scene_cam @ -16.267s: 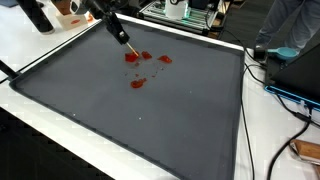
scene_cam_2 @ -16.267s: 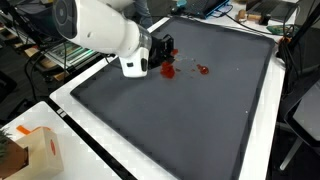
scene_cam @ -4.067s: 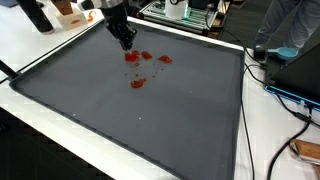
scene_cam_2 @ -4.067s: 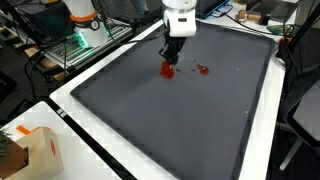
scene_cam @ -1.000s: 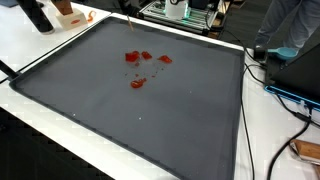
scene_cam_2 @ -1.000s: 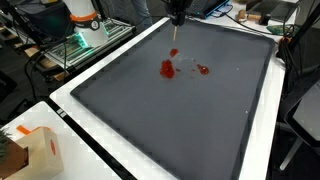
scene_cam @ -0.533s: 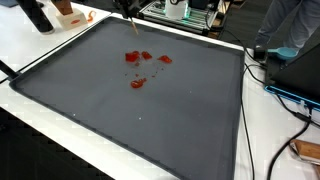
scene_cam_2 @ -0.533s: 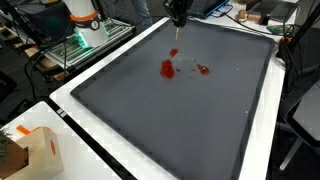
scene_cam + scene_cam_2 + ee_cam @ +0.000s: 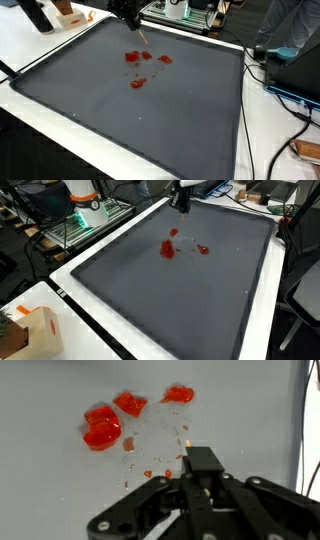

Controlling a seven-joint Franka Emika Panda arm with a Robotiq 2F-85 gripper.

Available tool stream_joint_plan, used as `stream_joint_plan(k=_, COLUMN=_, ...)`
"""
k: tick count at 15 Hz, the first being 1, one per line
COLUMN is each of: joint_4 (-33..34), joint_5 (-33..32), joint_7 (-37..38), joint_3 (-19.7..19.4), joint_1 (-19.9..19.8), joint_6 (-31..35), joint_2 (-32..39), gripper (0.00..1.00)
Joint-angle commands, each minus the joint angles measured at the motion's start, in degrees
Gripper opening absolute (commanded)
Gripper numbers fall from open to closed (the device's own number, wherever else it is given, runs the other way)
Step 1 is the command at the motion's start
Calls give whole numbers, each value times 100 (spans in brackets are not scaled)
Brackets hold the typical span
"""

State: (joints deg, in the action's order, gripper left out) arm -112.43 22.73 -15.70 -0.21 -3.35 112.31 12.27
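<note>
A dark grey mat [image 9: 150, 120] [image 9: 180, 300] carries several glossy red blobs [image 9: 137, 57] [image 9: 167, 248] near its far end. My gripper [image 9: 128, 10] [image 9: 182, 197] hangs above the mat's far edge, beyond the blobs. It is shut on a thin pale stick [image 9: 141, 33] that slants down toward the mat and stops short of the blobs. In the wrist view the black fingers of my gripper [image 9: 203, 460] are closed together, the stick's tip [image 9: 184, 428] pokes out ahead of them, and three large red blobs [image 9: 102, 430] lie further on amid small red flecks.
A white table rim [image 9: 60, 115] frames the mat. A cardboard box [image 9: 35, 330] sits at a near corner. Cables [image 9: 290, 95] and a person in blue [image 9: 290, 25] are beside the table. Another robot base [image 9: 82, 195] and lab gear stand behind.
My gripper has risen, lifting the stick up away from the blobs. The red blobs have not moved.
</note>
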Motion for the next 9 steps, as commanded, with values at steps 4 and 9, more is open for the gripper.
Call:
stream_joint_plan(k=4, joint_4=-33, joint_5=1067, joint_7=-1253, joint_3=96, joint_1=-356, joint_6=-213, joint_2=312, gripper=3)
stream_joint_plan(k=9, joint_4=-186, joint_5=1574, joint_7=-1628, joint_3=140, joint_1=-413, joint_6=-211, joint_2=532, gripper=3)
